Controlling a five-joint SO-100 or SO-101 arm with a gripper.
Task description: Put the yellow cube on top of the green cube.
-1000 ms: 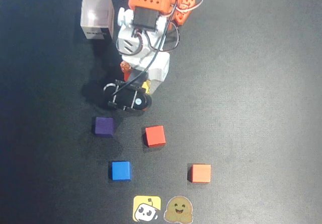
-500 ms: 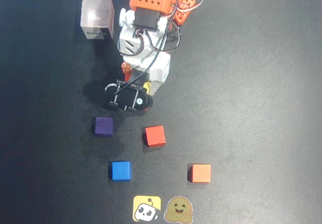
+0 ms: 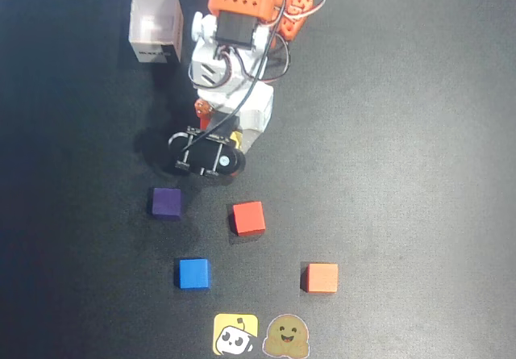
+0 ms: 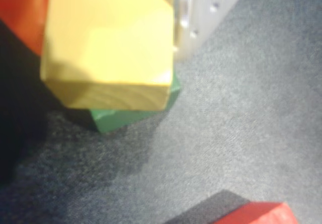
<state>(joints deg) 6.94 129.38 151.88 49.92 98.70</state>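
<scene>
Where the overhead view looks straight down, we see the arm [image 3: 230,60] reaching toward the bottom of the picture and covering most of what lies under it. Only a small sliver of the yellow cube [image 3: 235,138] shows, just beside the black wrist camera [image 3: 205,156], on its upper right. The green cube is hidden under the arm here, and the gripper's fingers cannot be made out either. Below the wrist camera lie the purple cube [image 3: 167,202] and the red cube [image 3: 248,218], with the blue cube [image 3: 193,273] and the orange cube [image 3: 322,277] farther down; two stickers [image 3: 256,335] sit at the bottom edge. A white box [image 3: 156,27] stands left of the arm.

In the wrist view, the yellow cube [image 4: 110,48] fills the upper left, blurred, turned so one flat face points at the lens. It covers the green cube [image 4: 132,114], whose lower edge alone peeks out beneath; whether the two touch we cannot tell. An orange finger [image 4: 22,10] and a pale finger [image 4: 204,5] flank the yellow cube, pressed to its sides and holding it. A red cube's [image 4: 254,214] corner is cut off by the lower edge
</scene>
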